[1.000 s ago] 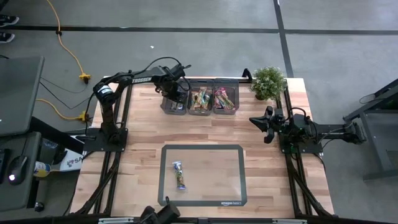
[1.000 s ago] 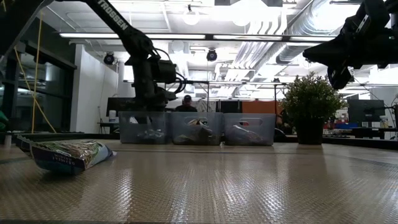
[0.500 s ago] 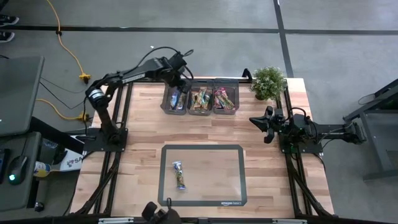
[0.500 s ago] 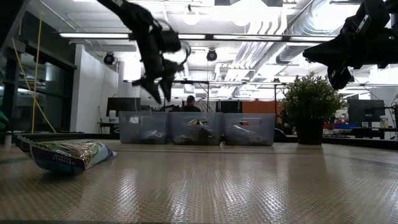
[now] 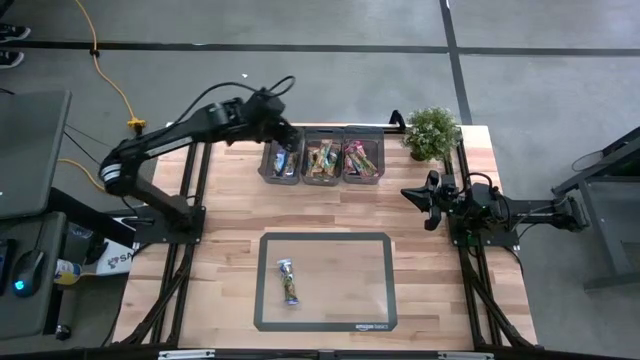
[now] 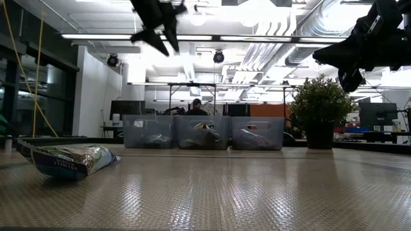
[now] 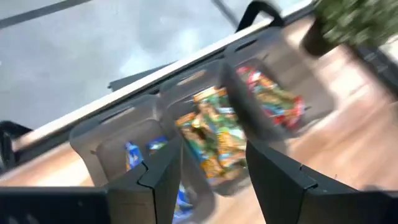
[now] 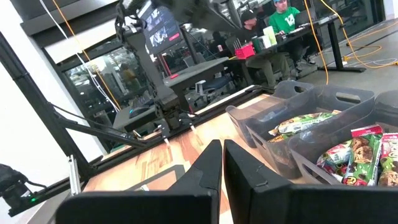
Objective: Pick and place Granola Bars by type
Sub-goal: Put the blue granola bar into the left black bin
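Note:
One granola bar (image 5: 288, 281) in a green and blue wrapper lies flat on the grey-framed mat (image 5: 374, 285); the low view shows this bar (image 6: 70, 160) close by at the left. Three grey bins stand in a row at the table's far side: the left bin (image 5: 268, 172) holds blue bars (image 7: 132, 154), the middle bin (image 5: 322, 181) green and orange bars (image 7: 210, 134), the right bin (image 5: 362, 181) pink and red bars (image 7: 272, 99). My left gripper (image 7: 208, 177) hangs open and empty high above the left bin's far edge. My right gripper (image 8: 222, 163) waits shut at the table's right side (image 5: 412, 196).
A potted plant (image 5: 432, 132) stands at the far right corner, just right of the bins. Bare wood (image 5: 230, 210) lies between the bins and the mat. People sit at desks in the room beyond the table (image 8: 283, 15).
My left gripper has risen out of the left bin, high above the table, going almost straight up. It has tipped from pointing steeply down to a slant. Blue bars now show in the left bin where it stood.

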### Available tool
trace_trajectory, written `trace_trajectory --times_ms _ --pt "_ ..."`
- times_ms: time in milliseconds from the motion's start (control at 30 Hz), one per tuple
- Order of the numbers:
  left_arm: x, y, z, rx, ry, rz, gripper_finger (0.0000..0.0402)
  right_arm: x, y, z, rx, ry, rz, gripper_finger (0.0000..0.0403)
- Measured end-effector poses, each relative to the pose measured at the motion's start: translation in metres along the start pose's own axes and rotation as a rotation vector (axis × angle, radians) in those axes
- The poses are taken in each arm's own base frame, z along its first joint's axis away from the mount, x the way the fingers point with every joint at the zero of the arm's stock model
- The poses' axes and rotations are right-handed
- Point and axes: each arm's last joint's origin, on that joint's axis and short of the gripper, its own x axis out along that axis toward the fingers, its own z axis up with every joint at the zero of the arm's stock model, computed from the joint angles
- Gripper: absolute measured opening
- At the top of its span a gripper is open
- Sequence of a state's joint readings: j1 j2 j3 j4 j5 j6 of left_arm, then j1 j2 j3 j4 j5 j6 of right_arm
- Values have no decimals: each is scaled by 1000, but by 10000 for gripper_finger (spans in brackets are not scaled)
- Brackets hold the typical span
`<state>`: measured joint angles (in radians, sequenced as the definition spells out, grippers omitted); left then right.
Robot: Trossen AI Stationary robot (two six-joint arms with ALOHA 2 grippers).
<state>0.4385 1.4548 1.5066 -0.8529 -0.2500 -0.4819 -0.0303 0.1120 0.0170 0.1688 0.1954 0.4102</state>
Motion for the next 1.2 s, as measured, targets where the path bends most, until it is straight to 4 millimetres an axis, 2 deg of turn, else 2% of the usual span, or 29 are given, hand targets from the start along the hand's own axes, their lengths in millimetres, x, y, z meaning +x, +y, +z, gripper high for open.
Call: trace_trajectory --times_ms 167,300,400,533,633,867,1067,1200 --pt "-47 -4 -14 -131 -17 -57 175 0 0 0 0 0 0 0" --pt "-81 -5 -33 -232 43 -107 175 0 0 0 0 0 0 0" --pt "-99 -9 -50 -325 141 -133 175 0 0 0 0 0 0 0" --pt "-115 -26 -72 -368 245 -197 175 0 0 0 0 0 0 0" --pt "-120 -42 -86 -395 297 -225 175 0 0 0 0 0 0 0" --pt "-120 -83 -124 -464 436 -195 175 0 0 0 0 0 0 0" --pt "-109 -120 -165 -506 597 -93 175 0 0 0 0 0 0 0" --pt "-90 -144 -193 -493 700 -6 175 0 0 0 0 0 0 0"
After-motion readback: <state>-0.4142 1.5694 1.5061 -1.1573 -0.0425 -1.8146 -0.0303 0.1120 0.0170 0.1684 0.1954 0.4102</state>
